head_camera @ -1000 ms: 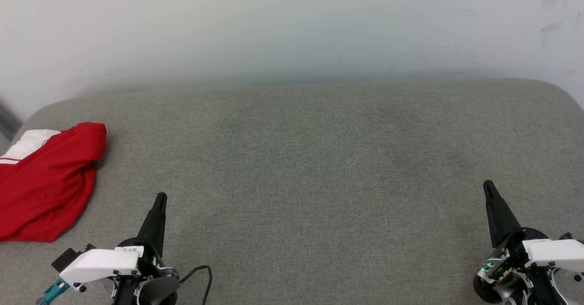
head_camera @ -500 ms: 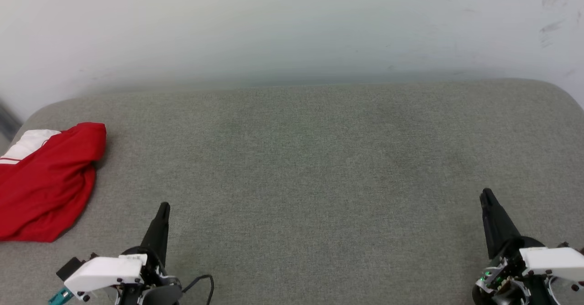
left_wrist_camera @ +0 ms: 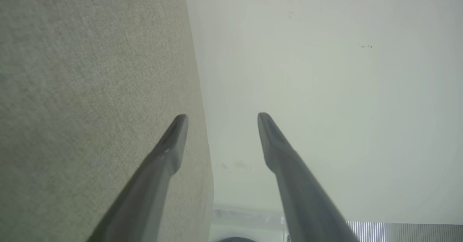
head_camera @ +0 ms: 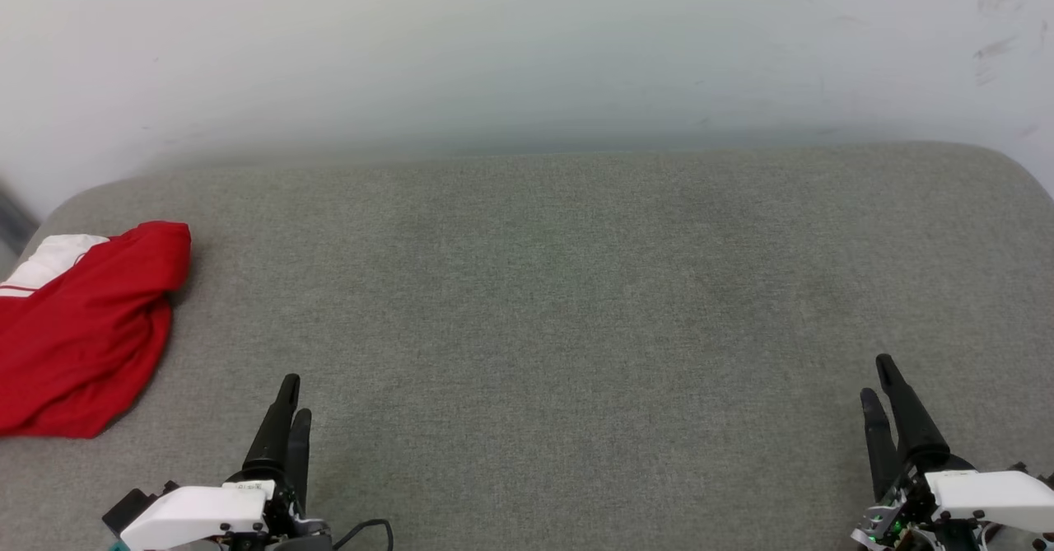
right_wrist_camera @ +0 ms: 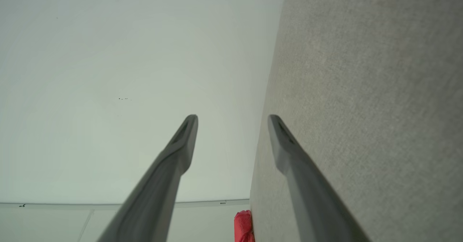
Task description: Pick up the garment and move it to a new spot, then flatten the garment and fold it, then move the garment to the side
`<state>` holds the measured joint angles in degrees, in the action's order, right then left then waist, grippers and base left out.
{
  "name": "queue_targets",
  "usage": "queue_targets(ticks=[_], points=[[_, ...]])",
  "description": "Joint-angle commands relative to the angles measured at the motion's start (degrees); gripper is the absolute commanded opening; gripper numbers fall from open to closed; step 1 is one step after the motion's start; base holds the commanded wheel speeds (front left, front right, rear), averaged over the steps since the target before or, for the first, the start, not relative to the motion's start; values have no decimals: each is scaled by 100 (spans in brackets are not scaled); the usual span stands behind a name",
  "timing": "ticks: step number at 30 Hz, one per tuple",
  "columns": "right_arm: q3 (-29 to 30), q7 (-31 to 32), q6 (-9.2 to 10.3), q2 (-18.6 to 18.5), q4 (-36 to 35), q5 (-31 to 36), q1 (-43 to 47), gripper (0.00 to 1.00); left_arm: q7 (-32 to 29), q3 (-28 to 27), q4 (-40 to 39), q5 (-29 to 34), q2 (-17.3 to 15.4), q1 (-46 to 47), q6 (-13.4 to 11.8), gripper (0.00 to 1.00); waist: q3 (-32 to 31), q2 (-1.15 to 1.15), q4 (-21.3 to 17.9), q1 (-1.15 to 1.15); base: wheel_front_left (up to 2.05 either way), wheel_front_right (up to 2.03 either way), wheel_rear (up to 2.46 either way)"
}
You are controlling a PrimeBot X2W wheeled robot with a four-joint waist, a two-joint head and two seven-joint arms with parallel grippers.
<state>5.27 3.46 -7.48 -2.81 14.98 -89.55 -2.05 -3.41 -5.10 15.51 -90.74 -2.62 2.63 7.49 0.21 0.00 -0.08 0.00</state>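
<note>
The garment (head_camera: 78, 337) is a red bundle with a white sleeve showing at its top, lying at the far left edge of the grey padded surface (head_camera: 560, 287). A small red part of the garment (right_wrist_camera: 243, 227) also shows low in the right wrist view. My left gripper (head_camera: 296, 396) is at the lower left, to the right of the garment and apart from it. It is open with nothing between its fingers, as the left wrist view confirms for the left gripper (left_wrist_camera: 220, 116). My right gripper (head_camera: 875, 378) stands at the lower right, far from the garment. The right gripper (right_wrist_camera: 232, 116) is open and holds nothing.
A pale wall (head_camera: 527, 49) rises directly behind the padded surface. The surface has rounded back corners, and its left edge runs beside the garment. A dark cable (head_camera: 370, 530) loops by my left wrist.
Both grippers went from shut to open. Both have drawn back toward the bottom of the head view. The garment has not moved.
</note>
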Motion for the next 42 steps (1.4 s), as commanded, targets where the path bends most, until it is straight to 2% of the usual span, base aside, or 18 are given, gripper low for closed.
queue_targets(ticks=[1,5,16,17,24,36,38,42], points=[[-14,-80,0,-7,-151,168,-54,100,80,9,-144,107,-14,40,0,100,0,0,-2,0,0,0,0],[-22,-183,0,-7,-236,499,-26,100,183,-149,-132,361,-15,12,0,100,1,0,-4,0,0,0,0],[58,-447,-1,-8,-655,2109,-25,100,444,-607,-362,1456,-17,38,-23,100,25,0,-7,0,0,0,0],[58,-447,-1,-8,-655,2109,-25,100,444,-607,-362,1456,-17,38,-23,100,25,0,-7,0,0,0,0],[-197,-600,-1,-9,-1233,3540,-94,100,596,-650,-848,2302,-21,28,-268,100,54,0,-3,0,0,0,0],[-544,-836,-1,-9,-1744,5440,-69,100,834,-20,-1960,4208,-21,-105,-1172,100,88,0,7,0,0,0,0],[-594,-873,-1,-10,-1777,5748,-62,100,871,161,-2071,4504,-22,-134,-1235,100,88,0,7,0,0,0,0],[-676,-944,-1,-10,-1856,6290,-39,100,943,508,-2118,5051,-23,-215,-1117,100,83,0,8,0,0,0,0]])
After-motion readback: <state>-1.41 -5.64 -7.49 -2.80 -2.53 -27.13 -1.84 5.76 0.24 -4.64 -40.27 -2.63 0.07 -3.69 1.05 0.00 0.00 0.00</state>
